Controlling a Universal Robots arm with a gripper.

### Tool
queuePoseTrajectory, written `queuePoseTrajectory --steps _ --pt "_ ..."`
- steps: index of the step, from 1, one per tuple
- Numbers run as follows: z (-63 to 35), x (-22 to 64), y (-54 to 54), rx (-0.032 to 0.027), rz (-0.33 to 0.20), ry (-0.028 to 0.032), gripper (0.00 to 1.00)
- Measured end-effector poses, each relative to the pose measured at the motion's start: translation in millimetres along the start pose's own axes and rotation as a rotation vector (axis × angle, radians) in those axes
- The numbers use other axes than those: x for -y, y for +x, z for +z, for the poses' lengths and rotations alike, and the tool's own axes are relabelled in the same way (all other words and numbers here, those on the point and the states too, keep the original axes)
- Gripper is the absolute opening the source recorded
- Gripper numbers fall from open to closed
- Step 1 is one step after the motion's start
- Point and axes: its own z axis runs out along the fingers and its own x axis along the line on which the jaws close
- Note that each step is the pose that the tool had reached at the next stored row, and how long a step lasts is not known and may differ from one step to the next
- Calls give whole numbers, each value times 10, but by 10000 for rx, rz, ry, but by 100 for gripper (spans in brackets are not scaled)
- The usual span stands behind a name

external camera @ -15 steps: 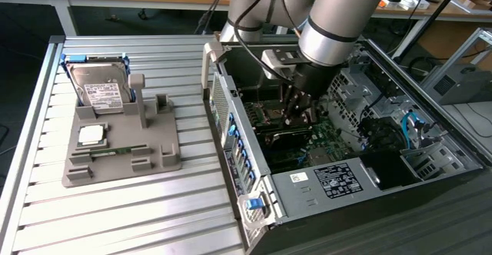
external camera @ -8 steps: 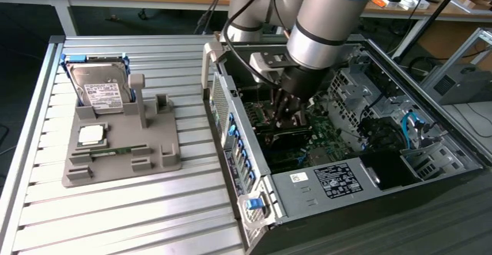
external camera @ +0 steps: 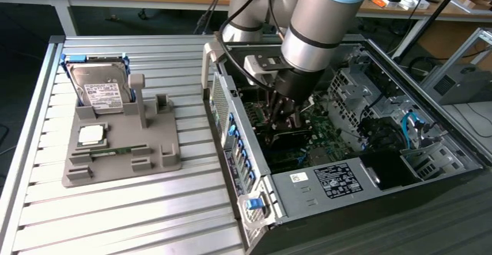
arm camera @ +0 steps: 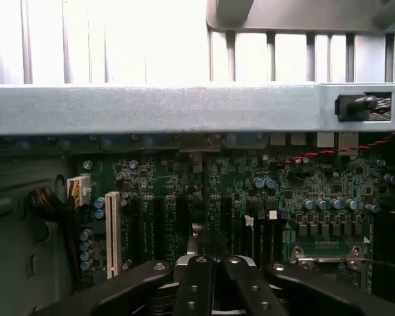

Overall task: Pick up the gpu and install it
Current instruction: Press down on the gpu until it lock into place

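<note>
Gripper [arm camera: 210, 266] closed over motherboard [arm camera: 250, 197]; gpu hidden beneath fingers

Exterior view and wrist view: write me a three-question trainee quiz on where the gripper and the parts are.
1. True or false: the gripper hangs over the grey parts holder.
2. What stands on edge in that holder? A) hard drive B) fan C) keyboard
3. Fill in: the gripper's fingers are ____.
Key: 1 false, it is inside the open computer case, above the motherboard; 2 A; 3 shut.
</note>
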Motion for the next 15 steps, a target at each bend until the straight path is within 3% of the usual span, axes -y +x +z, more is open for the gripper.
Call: queuePoseTrajectory --steps 15 --pt "60 -38 3 2 1 0 11"
